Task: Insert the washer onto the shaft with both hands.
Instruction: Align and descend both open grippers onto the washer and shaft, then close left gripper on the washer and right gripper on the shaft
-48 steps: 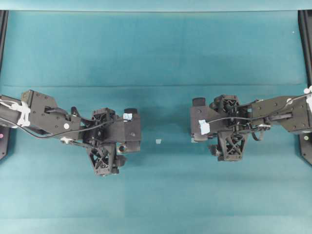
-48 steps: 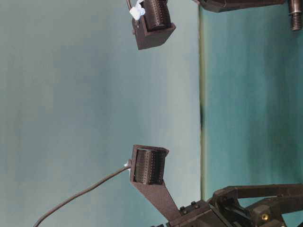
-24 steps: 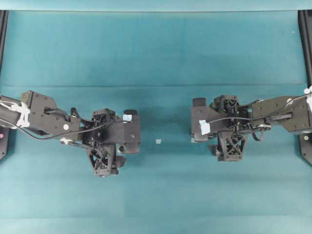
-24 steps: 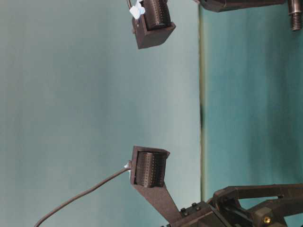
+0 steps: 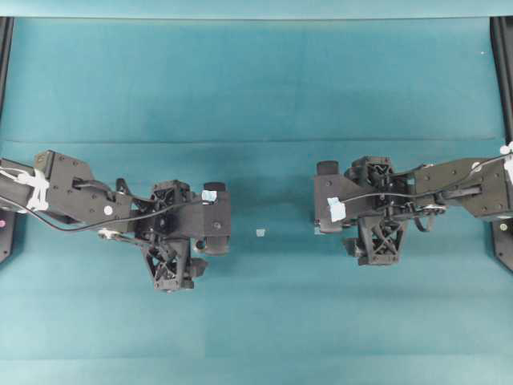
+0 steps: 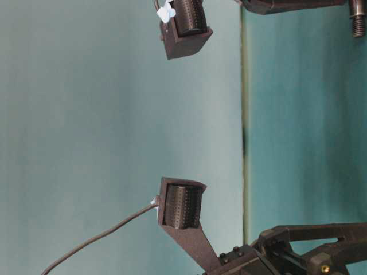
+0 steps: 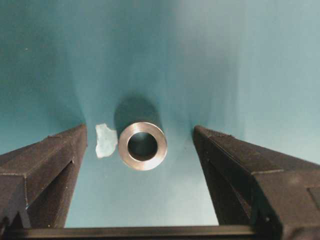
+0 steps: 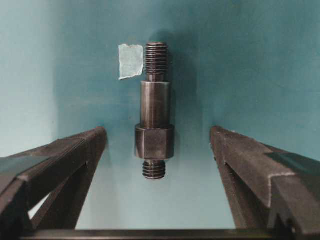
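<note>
You have a teal mat (image 5: 256,88) covering the table, with a fold line running across it. A small pale tape square (image 5: 260,233) lies near the middle (two more scraps (image 7: 105,140) (image 8: 130,61) show in your wrist views).

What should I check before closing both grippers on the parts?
1. Left gripper open: ok, fingers wide apart.
2. Washer between the left fingers: ok, lying flat on the table, touching neither finger.
3. Right gripper open: ok.
4. Shaft between the right fingers: ok, lying along the gripper's axis, clear of both.
5. Tape square beside the washer: cannot tell whether they touch; may catch the left finger.
6. Height of the fingertips above the table: cannot tell.
</note>
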You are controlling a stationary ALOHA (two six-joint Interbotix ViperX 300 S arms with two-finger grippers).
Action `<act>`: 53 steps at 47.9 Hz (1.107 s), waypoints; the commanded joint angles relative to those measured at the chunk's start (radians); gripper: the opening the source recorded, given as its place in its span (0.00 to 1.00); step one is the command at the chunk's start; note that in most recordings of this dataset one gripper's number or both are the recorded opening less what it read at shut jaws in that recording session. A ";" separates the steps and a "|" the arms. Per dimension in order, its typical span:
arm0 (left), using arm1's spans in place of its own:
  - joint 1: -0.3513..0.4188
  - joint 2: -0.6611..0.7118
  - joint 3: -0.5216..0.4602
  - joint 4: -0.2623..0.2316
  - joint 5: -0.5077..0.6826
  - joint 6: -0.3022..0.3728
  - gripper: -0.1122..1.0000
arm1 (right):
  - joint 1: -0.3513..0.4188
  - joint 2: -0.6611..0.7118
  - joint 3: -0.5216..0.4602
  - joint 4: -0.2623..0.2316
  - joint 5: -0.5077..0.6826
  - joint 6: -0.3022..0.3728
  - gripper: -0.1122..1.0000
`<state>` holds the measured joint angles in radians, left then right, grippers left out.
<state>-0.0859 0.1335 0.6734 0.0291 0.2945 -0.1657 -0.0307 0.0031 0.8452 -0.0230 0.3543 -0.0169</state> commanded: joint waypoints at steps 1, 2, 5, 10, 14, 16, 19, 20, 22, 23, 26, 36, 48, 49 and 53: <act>-0.028 0.000 -0.005 -0.006 0.002 -0.003 0.91 | -0.009 -0.003 -0.005 -0.002 0.000 0.000 0.91; -0.028 0.000 -0.005 -0.006 0.002 -0.003 0.91 | -0.011 -0.005 -0.005 -0.003 0.002 0.000 0.90; -0.028 0.000 -0.006 -0.003 0.002 -0.005 0.91 | -0.012 -0.005 -0.005 -0.003 0.005 0.000 0.85; -0.028 0.000 -0.006 -0.006 0.002 -0.005 0.90 | -0.015 -0.003 -0.008 0.000 0.008 0.002 0.69; -0.028 -0.002 -0.005 -0.006 0.002 -0.005 0.88 | -0.017 -0.002 -0.009 0.000 0.015 0.003 0.50; -0.028 -0.002 -0.003 -0.006 0.002 -0.005 0.86 | -0.017 0.000 -0.009 0.000 0.020 0.003 0.42; -0.028 -0.003 -0.002 -0.006 0.003 -0.005 0.81 | -0.017 0.000 -0.011 0.002 0.028 0.002 0.30; -0.029 -0.003 -0.002 -0.006 0.003 -0.005 0.79 | -0.017 0.000 -0.011 0.002 0.029 0.002 0.27; -0.028 -0.003 0.000 -0.006 0.005 -0.005 0.75 | -0.017 0.000 -0.011 0.000 0.031 0.002 0.22; -0.028 -0.003 -0.002 -0.006 0.006 -0.005 0.72 | -0.017 0.000 -0.011 0.002 0.032 0.000 0.19; -0.028 -0.003 -0.003 -0.006 0.009 -0.005 0.60 | -0.017 0.002 -0.011 0.002 0.037 0.000 0.15; -0.028 -0.003 -0.005 -0.006 0.011 -0.003 0.41 | -0.017 0.002 -0.011 0.003 0.048 0.000 0.10; -0.028 -0.003 -0.006 -0.006 0.009 -0.003 0.41 | -0.017 0.002 -0.011 0.005 0.051 0.000 0.10; -0.028 -0.003 -0.006 -0.006 0.011 -0.003 0.41 | -0.017 0.002 -0.011 0.005 0.051 0.000 0.10; -0.028 -0.003 -0.008 -0.003 0.011 -0.003 0.41 | -0.017 0.002 -0.012 0.006 0.051 0.000 0.10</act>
<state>-0.0951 0.1335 0.6703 0.0276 0.3022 -0.1672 -0.0353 0.0031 0.8330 -0.0153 0.3988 -0.0169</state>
